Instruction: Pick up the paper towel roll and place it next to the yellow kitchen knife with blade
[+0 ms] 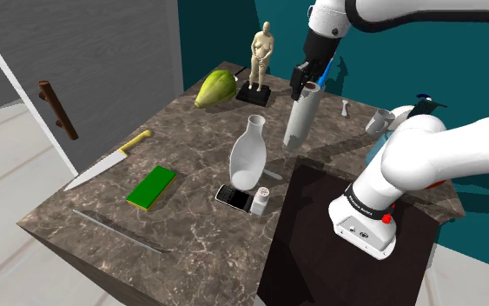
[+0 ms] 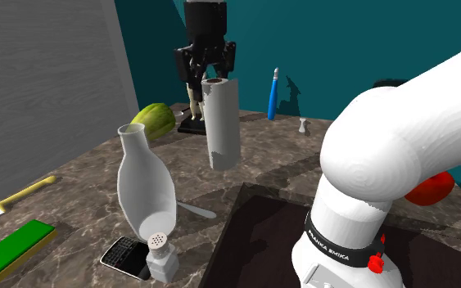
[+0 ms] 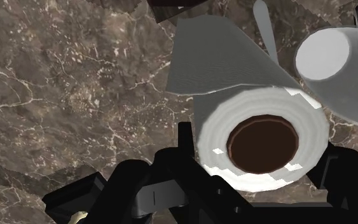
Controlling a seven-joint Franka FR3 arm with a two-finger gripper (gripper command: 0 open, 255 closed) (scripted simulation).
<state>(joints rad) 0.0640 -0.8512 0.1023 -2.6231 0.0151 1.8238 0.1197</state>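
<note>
A white paper towel roll point(image 1: 300, 122) with a brown core stands upright near the back of the marble table point(image 1: 190, 148), tilted a little. My black gripper point(image 1: 308, 80) is shut on its top end. From the second exterior view, the gripper point(image 2: 206, 69) clasps the roll point(image 2: 221, 123) from above; whether its base touches the table is unclear. Through the wrist camera, the roll point(image 3: 234, 70) sits between the fingers point(image 3: 185, 137). The knife point(image 1: 112, 159), with a yellow handle and a pale blade, lies near the table's edge at the shoulder view's left, also in the second exterior view point(image 2: 22, 195).
A white vase point(image 1: 251, 156) stands mid-table by a phone point(image 1: 234, 196) and a shaker point(image 1: 261, 199). A green block point(image 1: 151, 187) lies near the knife. A figurine point(image 1: 261, 56), a green squash point(image 1: 214, 87) and a mug point(image 1: 379, 122) are at the back.
</note>
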